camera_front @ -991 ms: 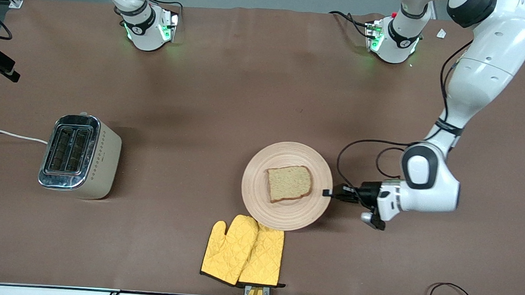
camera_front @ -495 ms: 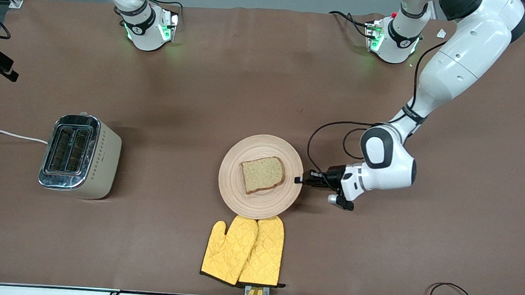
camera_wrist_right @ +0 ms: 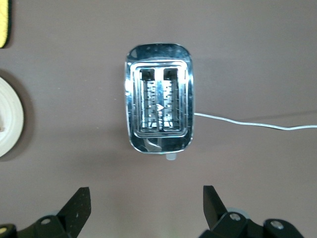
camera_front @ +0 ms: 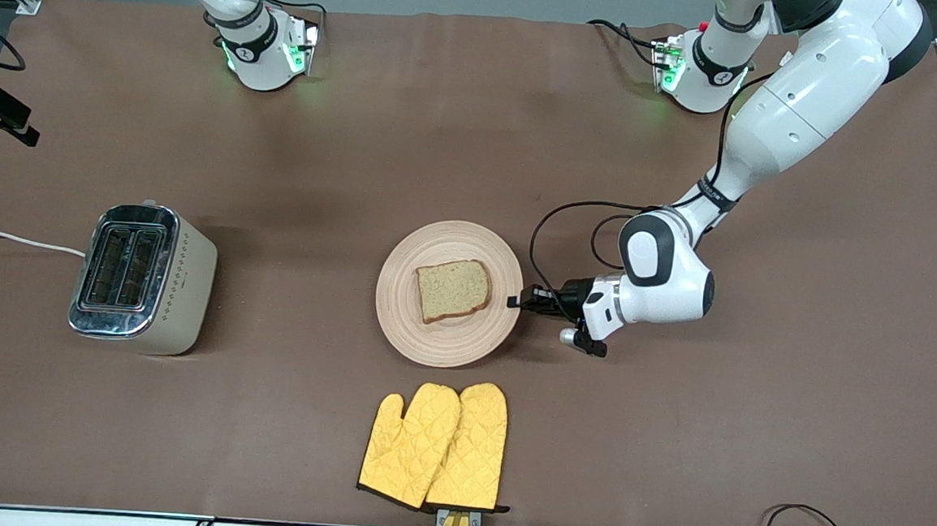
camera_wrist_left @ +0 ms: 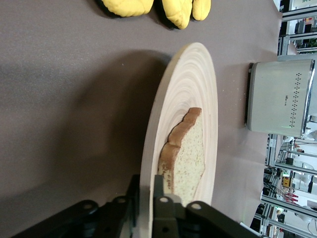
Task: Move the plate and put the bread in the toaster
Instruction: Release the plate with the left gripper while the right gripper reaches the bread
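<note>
The pale wooden plate (camera_front: 448, 294) lies at mid-table with the slice of bread (camera_front: 452, 290) on it. My left gripper (camera_front: 515, 302) is shut on the plate's rim at the edge toward the left arm's end. In the left wrist view the fingers (camera_wrist_left: 159, 186) pinch the plate (camera_wrist_left: 190, 99), with the bread (camera_wrist_left: 190, 148) just past them. The cream toaster (camera_front: 142, 277) with chrome top stands toward the right arm's end, both slots empty. My right gripper (camera_wrist_right: 146, 203) is open and high above the table, looking down on the toaster (camera_wrist_right: 159, 98). It is at the left edge of the front view.
Two yellow oven mitts (camera_front: 437, 444) lie nearer to the front camera than the plate, close to the table's front edge. The toaster's white cord (camera_front: 14, 240) runs off the right arm's end of the table. Cables lie along the front edge.
My left gripper has dragged the plate with the bread toward the toaster and away from the front camera, off the mitts. The toaster and mitts have not moved.
</note>
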Tool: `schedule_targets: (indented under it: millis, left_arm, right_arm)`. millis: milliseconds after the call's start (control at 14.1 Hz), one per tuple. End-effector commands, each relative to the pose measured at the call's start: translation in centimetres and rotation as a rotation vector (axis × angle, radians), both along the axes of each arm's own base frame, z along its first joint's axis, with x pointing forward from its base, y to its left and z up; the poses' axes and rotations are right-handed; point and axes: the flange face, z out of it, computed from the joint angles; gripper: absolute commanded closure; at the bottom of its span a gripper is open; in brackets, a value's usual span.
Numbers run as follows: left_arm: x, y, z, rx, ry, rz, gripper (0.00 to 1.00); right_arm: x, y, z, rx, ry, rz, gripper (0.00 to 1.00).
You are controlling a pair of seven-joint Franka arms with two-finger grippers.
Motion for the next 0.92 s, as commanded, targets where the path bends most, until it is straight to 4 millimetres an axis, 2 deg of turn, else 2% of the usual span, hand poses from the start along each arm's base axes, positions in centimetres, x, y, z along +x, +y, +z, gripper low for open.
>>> schedule_targets:
  millis: [0,71,142,283,566,778,849]
  left_arm:
    - [1.2,2.7,0.5,0.028,0.015,0.068,0.17]
    - [1.9,3.9,0.6,0.046,0.002,0.081,0.0]
    - [2.6,4.7,1.1,0.059,-0.013,0.087,0.0]
    - [4.7,8.2,2.3,0.11,-0.035,0.133,0.0]
    - [8.6,14.4,7.8,0.189,-0.078,0.246,0.0]
    - [9.6,15.7,14.5,0.295,-0.113,0.31,0.0]
    - [9.6,15.7,16.4,0.339,-0.133,0.315,0.0]
  right_arm:
    - [0.1,1.7,-0.4,0.067,0.005,0.011,0.0]
    - [0.3,2.9,-0.6,0.075,0.011,-0.003,0.0]
    - [0.8,5.2,-1.6,0.075,0.034,-0.022,0.0]
    - [2.1,11.4,-3.7,0.072,0.067,-0.052,0.0]
    - [3.8,24.0,-8.1,0.083,0.041,-0.105,0.0]
    - [4.5,33.5,-13.9,0.088,0.013,-0.133,0.0]
    - [4.7,36.5,-16.5,0.094,-0.003,-0.162,0.0]
